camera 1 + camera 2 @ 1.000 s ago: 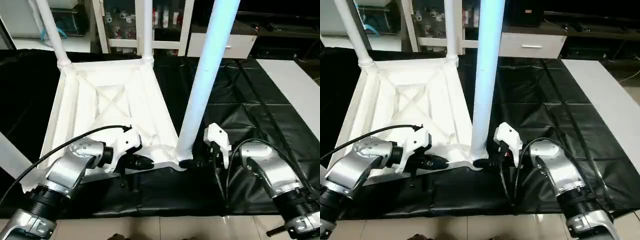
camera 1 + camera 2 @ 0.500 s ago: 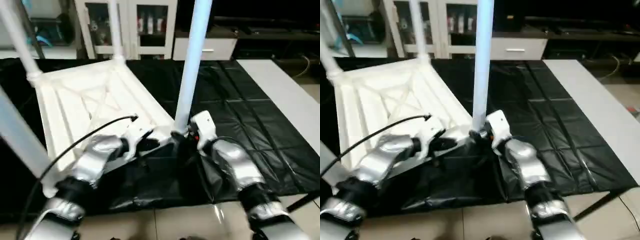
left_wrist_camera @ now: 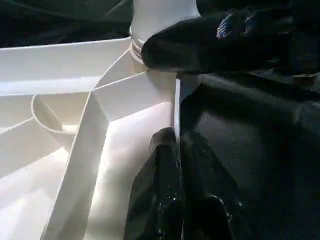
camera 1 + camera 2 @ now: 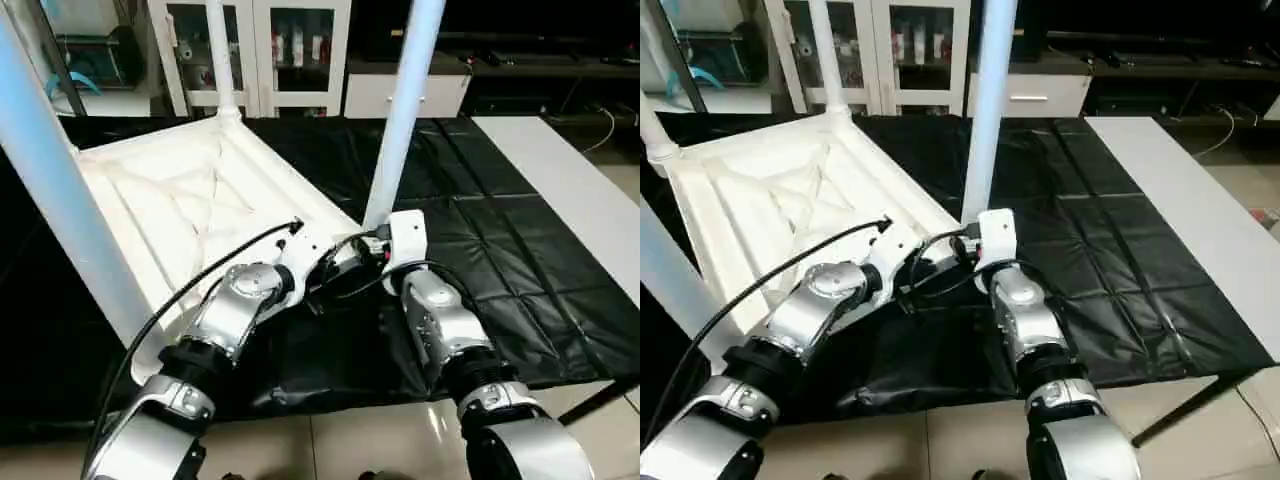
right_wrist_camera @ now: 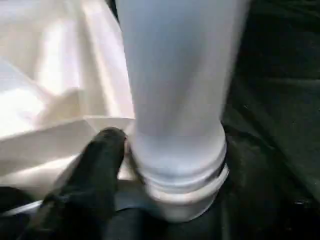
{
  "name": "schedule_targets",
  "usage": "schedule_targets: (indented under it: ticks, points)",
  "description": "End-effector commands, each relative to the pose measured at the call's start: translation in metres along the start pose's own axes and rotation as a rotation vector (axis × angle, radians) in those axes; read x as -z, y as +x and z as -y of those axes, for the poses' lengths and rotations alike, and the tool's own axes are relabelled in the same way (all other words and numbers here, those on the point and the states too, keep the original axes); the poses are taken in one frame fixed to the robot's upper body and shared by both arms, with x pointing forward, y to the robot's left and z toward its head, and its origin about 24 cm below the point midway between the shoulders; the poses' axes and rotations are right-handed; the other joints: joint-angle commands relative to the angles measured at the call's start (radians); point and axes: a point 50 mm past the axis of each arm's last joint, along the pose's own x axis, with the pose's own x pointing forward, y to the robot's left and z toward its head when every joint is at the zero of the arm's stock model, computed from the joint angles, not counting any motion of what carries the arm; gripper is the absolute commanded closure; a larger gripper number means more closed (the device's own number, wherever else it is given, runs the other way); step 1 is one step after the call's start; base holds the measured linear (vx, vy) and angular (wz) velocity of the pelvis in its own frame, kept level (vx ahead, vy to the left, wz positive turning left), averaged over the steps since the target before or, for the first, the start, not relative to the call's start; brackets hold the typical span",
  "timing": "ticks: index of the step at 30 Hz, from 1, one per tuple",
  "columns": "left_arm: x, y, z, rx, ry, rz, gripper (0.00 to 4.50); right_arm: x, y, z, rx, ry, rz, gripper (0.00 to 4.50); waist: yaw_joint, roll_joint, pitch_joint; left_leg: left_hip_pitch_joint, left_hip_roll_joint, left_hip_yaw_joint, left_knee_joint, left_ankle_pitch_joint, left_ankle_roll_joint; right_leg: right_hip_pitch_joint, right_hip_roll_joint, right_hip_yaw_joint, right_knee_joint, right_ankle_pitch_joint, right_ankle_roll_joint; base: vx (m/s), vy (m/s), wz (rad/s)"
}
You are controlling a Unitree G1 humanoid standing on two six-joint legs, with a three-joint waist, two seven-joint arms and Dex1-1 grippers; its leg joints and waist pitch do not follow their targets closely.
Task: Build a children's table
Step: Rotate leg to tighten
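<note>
Children's table: upside down on the black-covered work table [image 4: 480,230], near the robot's edge, all four legs standing up from the corner sockets.
Tabletop [image 4: 180,200]: X-ribbed underside up. It has swung round against the cover's seams since a second ago, so that one corner now points at the robot instead of a short edge facing it.
Legs: near left leg [image 4: 50,170] has come well into view. Near right leg [image 4: 400,120] rises from the corner between the two arms. Far right leg [image 4: 220,60] and far left leg [image 4: 652,140] stand at the back.
Arms: both have drawn in from either side and now meet at that near corner.
Left gripper [image 3: 177,150]: pinched narrow on the tabletop's thin rim beside the socket.
Right gripper [image 4: 372,243]: at the foot of the near right leg; whether it grips or stands off cannot be told.
Meaning for the task: judged near its end; nothing looks left to fit. The turn seems a repositioning, or a check of the last leg's seat.
Room: glass-fronted cabinets [image 4: 270,50] behind, tiled floor [image 4: 350,440] in front.
Surface: black cover, seamed, rucked below the near corner; a white surface [image 4: 570,190] adjoins on the right.
</note>
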Motion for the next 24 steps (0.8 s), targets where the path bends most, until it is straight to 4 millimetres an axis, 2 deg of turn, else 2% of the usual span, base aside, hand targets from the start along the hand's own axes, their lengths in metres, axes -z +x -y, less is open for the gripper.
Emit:
schedule_targets:
  ticks: [1, 2, 3, 5, 6, 7, 8, 9, 10, 11, 12, 13, 14, 15, 16, 17, 19, 23, 24]
  points:
    - [0.002, -0.003, -0.003, -0.003, 0.015, 0.003, 4.50, -0.022, 0.004, -0.026, -0.181, -0.020, 0.105, 0.74, 0.000, -0.004, -0.057, 0.001, 0.038, -0.031, -0.097, -0.425, 0.016, 0.042, -0.048, 0.018, -0.065, -0.405, -0.142, -0.007, -0.006, -0.18]
    - [0.004, -0.006, -0.003, 0.012, 0.020, -0.004, 4.50, -0.024, 0.003, -0.023, -0.190, -0.028, 0.112, 0.74, -0.001, -0.003, -0.059, -0.007, 0.039, -0.033, -0.099, -0.396, 0.015, 0.048, -0.049, 0.017, -0.059, -0.389, -0.141, -0.007, -0.006, -0.18]
    - [0.012, -0.015, -0.003, 0.081, 0.044, -0.027, 4.50, -0.031, -0.004, -0.012, -0.239, -0.040, 0.128, 0.66, 0.003, 0.001, -0.059, -0.004, 0.041, -0.033, -0.099, -0.378, 0.015, 0.044, -0.048, 0.015, -0.060, -0.373, -0.145, 0.000, -0.006, -0.19]
    - [0.015, -0.020, -0.001, 0.124, 0.057, -0.039, 4.50, -0.033, -0.008, -0.008, -0.274, -0.052, 0.127, 0.42, 0.008, 0.002, -0.060, 0.006, 0.045, -0.030, -0.094, -0.369, 0.022, 0.041, -0.049, 0.018, -0.058, -0.322, -0.172, 0.000, 0.000, 0.00]
    - [0.019, -0.026, 0.000, 0.175, 0.074, -0.057, 4.50, -0.036, -0.013, -0.002, -0.321, -0.086, 0.123, 0.31, 0.013, 0.004, -0.062, 0.018, 0.046, -0.023, -0.090, -0.363, 0.027, 0.032, -0.046, 0.019, -0.058, -0.293, -0.195, 0.000, 0.000, 0.00]
    - [0.022, -0.030, 0.001, 0.213, 0.087, -0.066, 4.50, -0.037, -0.018, 0.002, -0.358, -0.115, 0.107, 0.23, 0.017, 0.004, -0.059, 0.024, 0.046, -0.017, -0.087, -0.368, 0.030, 0.024, -0.044, 0.021, -0.059, -0.292, -0.210, 0.000, 0.000, 0.00]
    - [0.022, -0.032, 0.001, 0.224, 0.090, -0.067, 4.50, -0.037, -0.019, 0.004, -0.368, -0.122, 0.101, 0.23, 0.019, 0.004, -0.058, 0.022, 0.045, -0.017, -0.087, -0.368, 0.030, 0.026, -0.043, 0.021, -0.058, -0.298, -0.211, 0.000, 0.000, 0.00]
    - [0.026, -0.041, 0.003, 0.295, 0.102, -0.077, 4.50, -0.036, -0.029, 0.015, -0.436, -0.205, 0.044, 0.11, 0.023, 0.005, -0.057, 0.020, 0.045, -0.017, -0.087, -0.364, 0.027, 0.027, -0.043, 0.022, -0.057, -0.312, -0.207, 0.000, 0.000, 0.00]
    - [0.028, -0.045, 0.003, 0.330, 0.103, -0.083, 4.50, -0.034, -0.034, 0.020, -0.472, -0.247, 0.011, 0.04, 0.034, 0.006, -0.060, 0.024, 0.048, -0.014, -0.084, -0.343, 0.028, 0.026, -0.042, 0.023, -0.052, -0.284, -0.209, 0.064, -0.033, 0.15]
    - [0.030, -0.050, 0.004, 0.364, 0.098, -0.092, 4.50, -0.033, -0.041, 0.026, -0.517, -0.290, -0.031, 0.04, 0.037, 0.006, -0.059, 0.029, 0.049, -0.010, -0.082, -0.335, 0.029, 0.020, -0.041, 0.026, -0.051, -0.265, -0.216, 0.064, -0.033, 0.15]
    - [0.031, -0.055, 0.004, 0.400, 0.100, -0.098, 4.50, -0.030, -0.050, 0.033, -0.568, -0.330, -0.086, 0.04, 0.046, 0.009, -0.061, 0.035, 0.051, -0.006, -0.080, -0.311, 0.030, 0.022, -0.037, 0.025, -0.044, -0.217, -0.232, 0.083, -0.027, 0.16]
    - [0.032, -0.056, 0.004, 0.410, 0.101, -0.099, 4.50, -0.030, -0.052, 0.035, -0.583, -0.339, -0.102, 0.04, 0.051, 0.007, -0.066, 0.026, 0.050, -0.002, -0.076, -0.249, 0.039, 0.032, -0.034, 0.024, -0.030, -0.134, -0.251, 0.078, -0.012, 0.06]
    - [0.032, -0.059, 0.005, 0.430, 0.099, -0.102, 4.50, -0.029, -0.058, 0.038, -0.612, -0.360, -0.133, 0.04, 0.053, 0.006, -0.067, 0.023, 0.050, 0.001, -0.075, -0.219, 0.045, 0.034, -0.034, 0.025, -0.025, -0.095, -0.260, 0.078, -0.012, 0.06]
    - [0.033, -0.063, 0.005, 0.462, 0.095, -0.110, 4.50, -0.026, -0.066, 0.045, -0.651, -0.408, -0.185, 0.04, 0.055, 0.002, -0.070, 0.018, 0.048, 0.000, -0.073, -0.169, 0.060, 0.045, -0.034, 0.022, -0.015, -0.036, -0.269, 0.052, -0.004, -0.02]
    - [0.033, -0.065, 0.006, 0.481, 0.093, -0.114, 4.50, -0.025, -0.070, 0.049, -0.666, -0.416, -0.211, 0.04, 0.057, 0.001, -0.071, 0.017, 0.047, 0.001, -0.069, -0.135, 0.077, 0.046, -0.037, 0.022, -0.012, -0.003, -0.277, 0.000, 0.000, 0.00]
    - [0.033, -0.069, 0.008, 0.517, 0.090, -0.120, 4.50, -0.025, -0.075, 0.055, -0.687, -0.423, -0.246, 0.04, 0.055, -0.002, -0.069, 0.015, 0.046, 0.002, -0.070, -0.133, 0.083, 0.046, -0.037, 0.022, -0.013, -0.006, -0.282, 0.000, 0.000, 0.00]
    - [0.033, -0.072, 0.010, 0.557, 0.082, -0.126, 4.50, -0.025, -0.079, 0.059, -0.710, -0.419, -0.274, 0.04, 0.057, -0.001, -0.065, 0.018, 0.050, 0.002, -0.071, -0.161, 0.086, 0.047, -0.039, 0.022, -0.019, -0.072, -0.283, 0.000, 0.000, 0.00]
    - [0.031, -0.075, 0.013, 0.591, 0.072, -0.129, 4.50, -0.027, -0.081, 0.058, -0.745, -0.409, -0.277, 0.04, 0.055, 0.000, -0.057, 0.024, 0.052, 0.001, -0.078, -0.263, 0.045, 0.038, -0.040, 0.023, -0.037, -0.236, -0.250, 0.000, 0.000, 0.00]
    - [0.030, -0.076, 0.014, 0.601, 0.070, -0.127, 4.50, -0.027, -0.081, 0.056, -0.752, -0.413, -0.275, 0.04, 0.057, 0.000, -0.056, 0.029, 0.054, 0.000, -0.080, -0.290, 0.028, 0.035, -0.039, 0.024, -0.039, -0.271, -0.238, 0.000, 0.000, 0.00]
